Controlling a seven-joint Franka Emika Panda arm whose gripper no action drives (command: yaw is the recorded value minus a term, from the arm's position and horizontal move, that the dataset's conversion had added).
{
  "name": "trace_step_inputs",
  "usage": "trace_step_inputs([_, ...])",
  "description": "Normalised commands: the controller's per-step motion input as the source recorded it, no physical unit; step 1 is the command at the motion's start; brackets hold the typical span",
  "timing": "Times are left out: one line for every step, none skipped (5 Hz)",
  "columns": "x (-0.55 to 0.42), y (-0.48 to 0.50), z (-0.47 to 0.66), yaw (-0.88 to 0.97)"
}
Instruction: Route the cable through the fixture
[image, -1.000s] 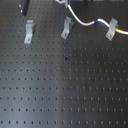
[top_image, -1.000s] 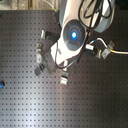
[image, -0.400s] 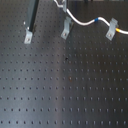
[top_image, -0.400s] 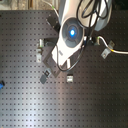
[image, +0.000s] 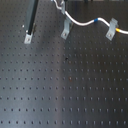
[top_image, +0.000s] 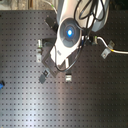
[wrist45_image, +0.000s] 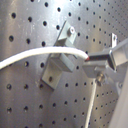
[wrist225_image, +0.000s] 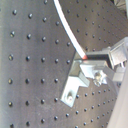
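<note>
In the first exterior view the white cable curves down from the top edge past the middle clip, the fixture. It runs on with its blue band to the right clip, and its yellow band lies just past that. In both wrist views my gripper is shut on the cable. In the first wrist view the cable runs down to the fixture's top edge. In the second wrist view the fixture sits just beside the fingertips.
A third clip stands at the first exterior view's left, with a dark bar slanting down to it. In the second exterior view the arm covers the board's middle, with clips around it.
The arm has shifted slightly towards the second exterior view's top and left. The cable near the middle clip has moved little.
</note>
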Motion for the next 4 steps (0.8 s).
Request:
trace_step_inputs([-0.006,0.014,0.19,0.09])
trace_step_inputs([0.004,0.004,0.21,0.21])
trace_step_inputs([-0.017,-0.016,0.10,0.28])
trace_step_inputs([-0.009,-0.008,0.11,0.27])
